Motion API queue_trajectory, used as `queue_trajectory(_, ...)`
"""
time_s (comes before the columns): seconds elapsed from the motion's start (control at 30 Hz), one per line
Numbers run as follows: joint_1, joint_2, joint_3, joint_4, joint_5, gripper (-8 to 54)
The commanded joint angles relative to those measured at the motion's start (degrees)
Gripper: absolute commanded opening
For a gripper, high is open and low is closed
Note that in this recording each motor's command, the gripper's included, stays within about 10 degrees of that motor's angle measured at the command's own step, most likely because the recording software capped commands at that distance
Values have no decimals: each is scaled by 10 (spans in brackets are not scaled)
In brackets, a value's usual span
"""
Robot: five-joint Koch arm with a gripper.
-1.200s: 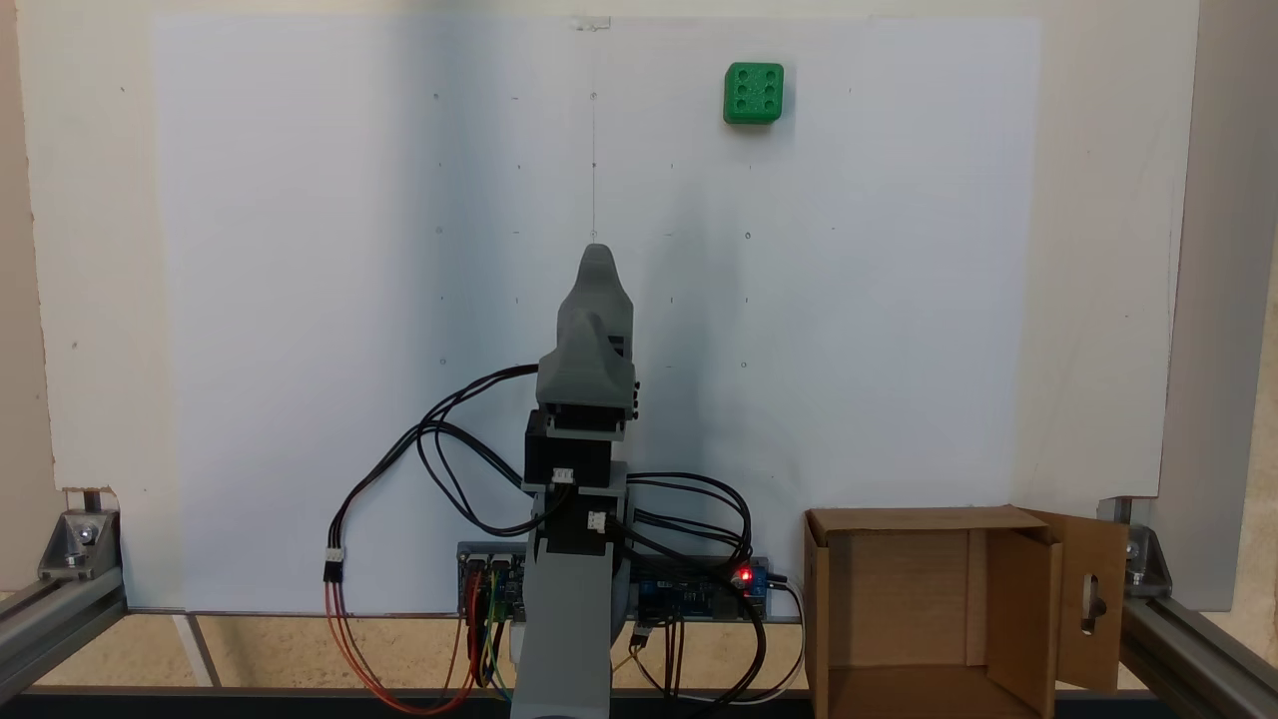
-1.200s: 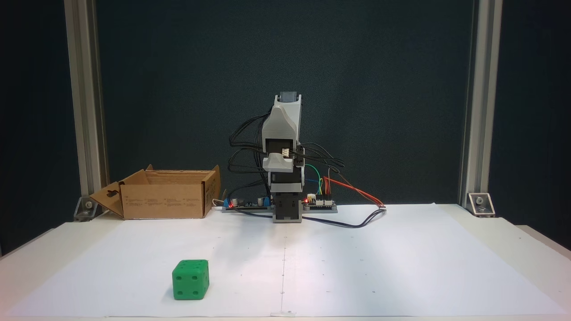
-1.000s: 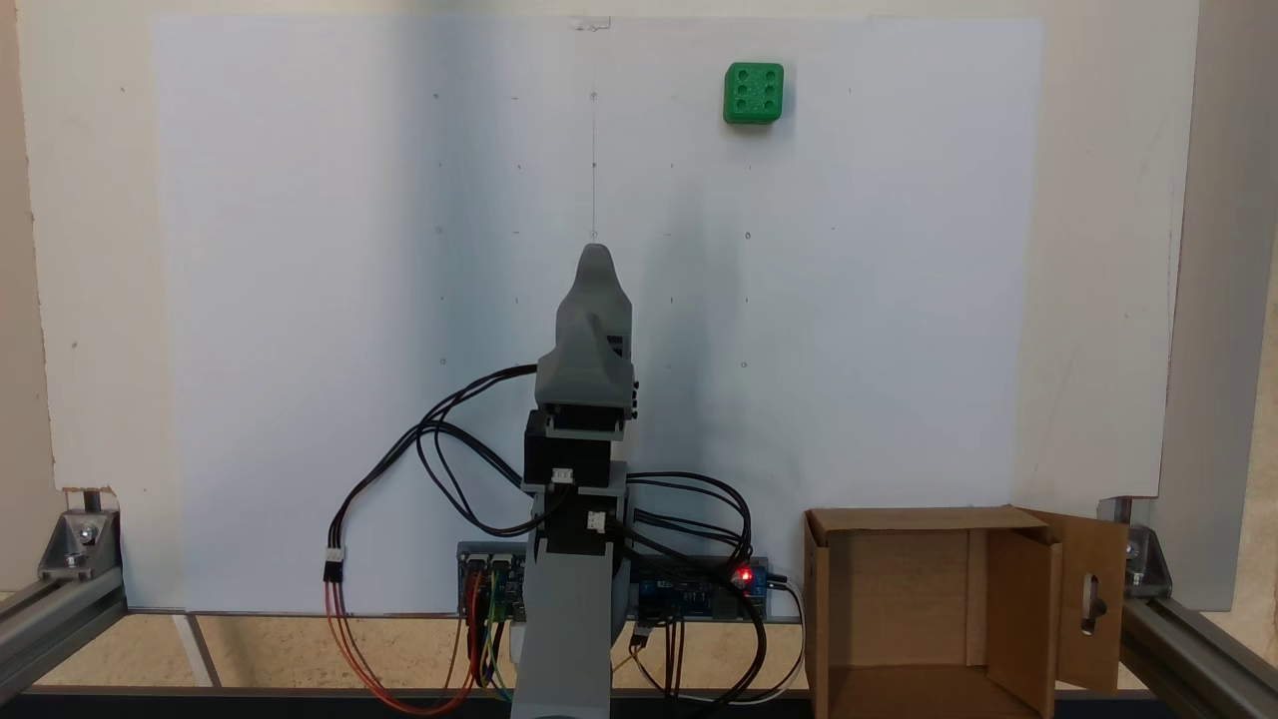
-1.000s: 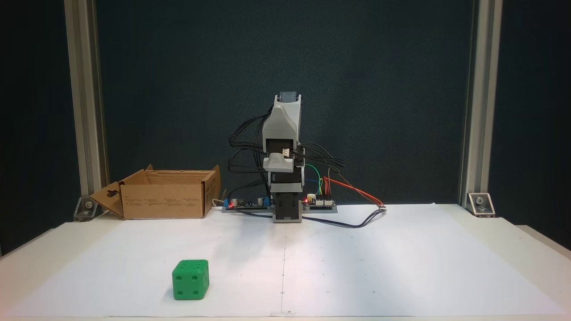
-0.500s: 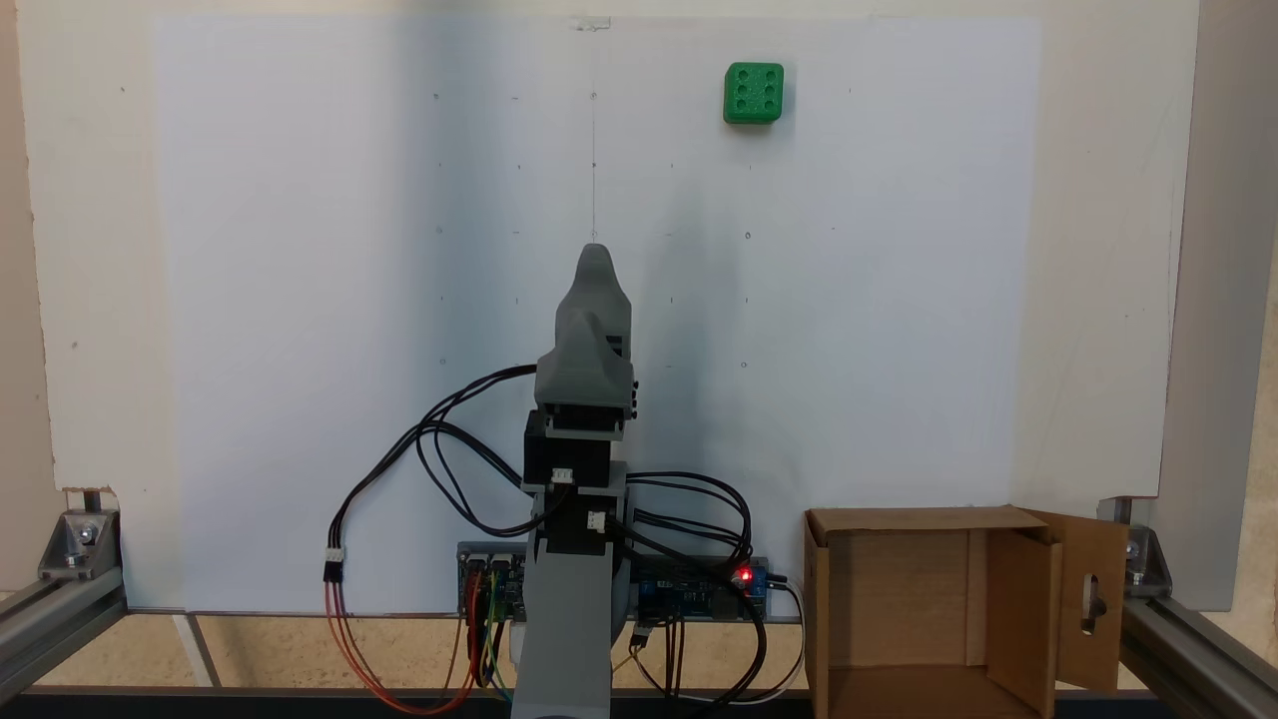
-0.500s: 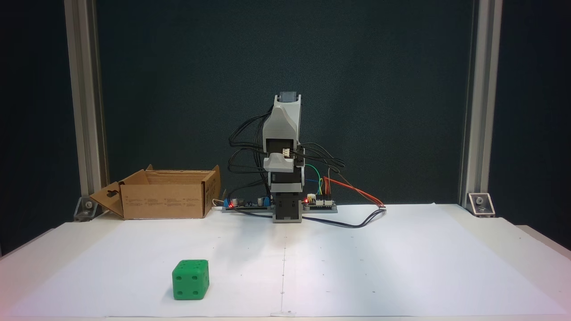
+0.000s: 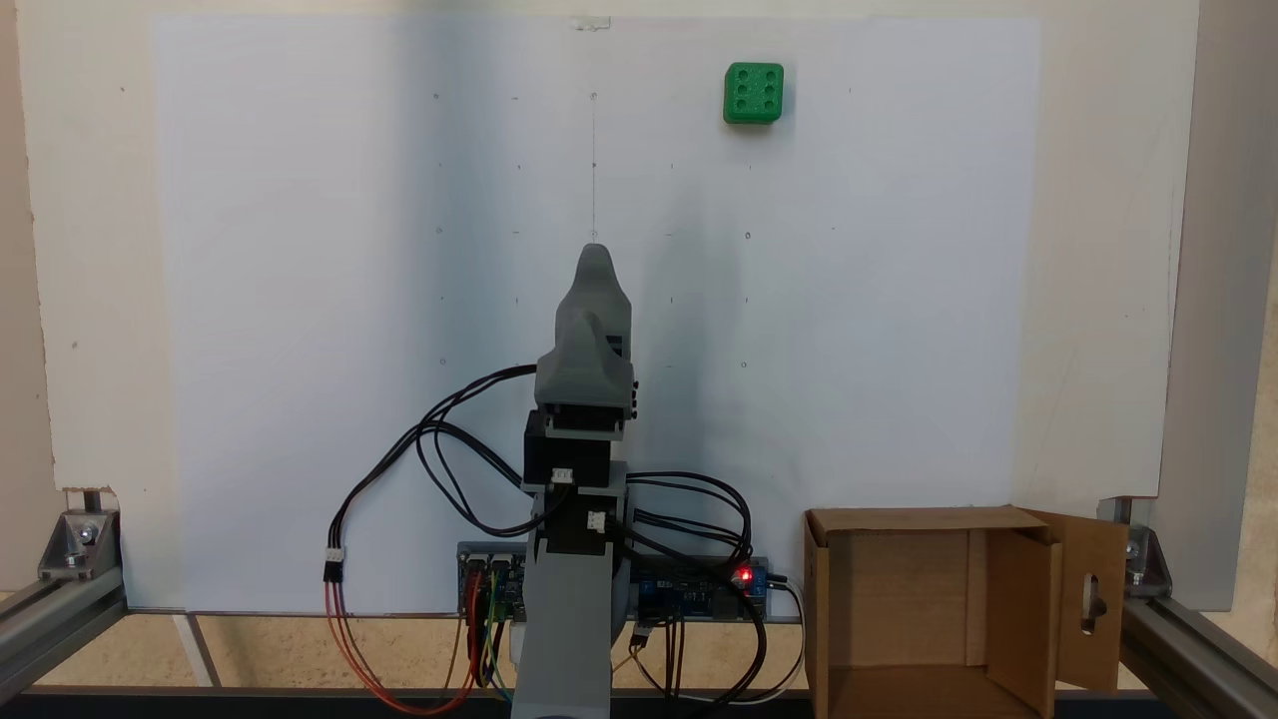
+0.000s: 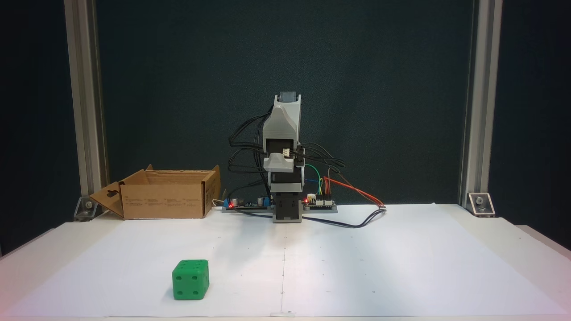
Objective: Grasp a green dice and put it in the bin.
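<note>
The arm [image 7: 574, 559] sits folded over its base, and the pincer [image 7: 596, 262] points out over the white paper sheet [image 7: 300, 300] along the sheet's centre line. In the fixed view from above, two grey tapered shells show, one overlapping the other, with no gap visible between the jaws; in the front fixed view the pincer [image 8: 286, 100] is seen end-on. I cannot tell whether it is parted or closed. It seems to hold nothing, though the angle is poor.

The green dice [image 7: 753, 93] lies well beyond the pincer's tip and off to the right of it in the view from above, near the far edge of the sheet, six pips up. In the front fixed view the green dice [image 8: 190, 279] rests flat on the paper, well apart from the arm and on the left. The bin [image 7: 1008, 599] stands behind the pincer, beside the arm's base and on the same side as the dice, with its top open and its slotted flap turned outward; the bin [image 8: 165, 200] shows nothing inside that I can see.

My judgement is that the task has not begun: the reach is the step in hand. The next move calls for swinging the base toward the dice, stretching nearly to full reach, spreading the jaws wider than the cube and lowering them squarely over two opposite faces.
</note>
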Motion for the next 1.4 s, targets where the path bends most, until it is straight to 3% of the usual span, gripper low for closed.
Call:
queue_trajectory(0.0, -4, 61, 29, -2, -27, 441)
queue_trajectory(0.47, -11, 62, 4, 34, -28, 422)
queue_trajectory(0.93, -2, 63, -222, 547, -27, 441)
queue_trajectory(1.37, 27, 25, -615, 1055, 25, 438)
